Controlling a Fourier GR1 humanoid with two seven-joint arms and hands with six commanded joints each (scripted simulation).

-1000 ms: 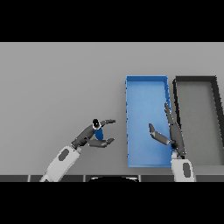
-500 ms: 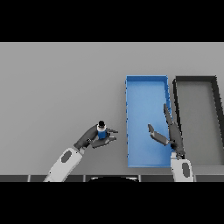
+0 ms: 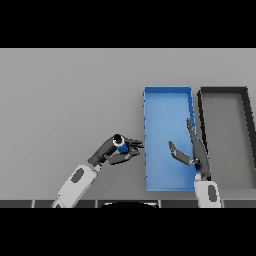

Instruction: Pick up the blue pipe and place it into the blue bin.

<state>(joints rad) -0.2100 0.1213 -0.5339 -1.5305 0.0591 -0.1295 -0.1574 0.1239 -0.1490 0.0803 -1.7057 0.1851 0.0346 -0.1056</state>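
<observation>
The blue pipe (image 3: 121, 146), a short blue cylinder with a dark end, sits in my left hand (image 3: 111, 151), whose fingers and thumb curl round it. That hand hovers over the grey table just left of the blue bin (image 3: 167, 100), a long open tray. My right hand (image 3: 194, 151) is over the bin's lower right part, fingers straight and thumb spread, holding nothing.
A dark grey bin (image 3: 223, 93) stands right beside the blue bin, on its right. The grey table (image 3: 65, 100) stretches to the left and far side.
My left hand has carried the blue pipe to the right, closer to the blue bin's left wall. The right hand has barely moved.
</observation>
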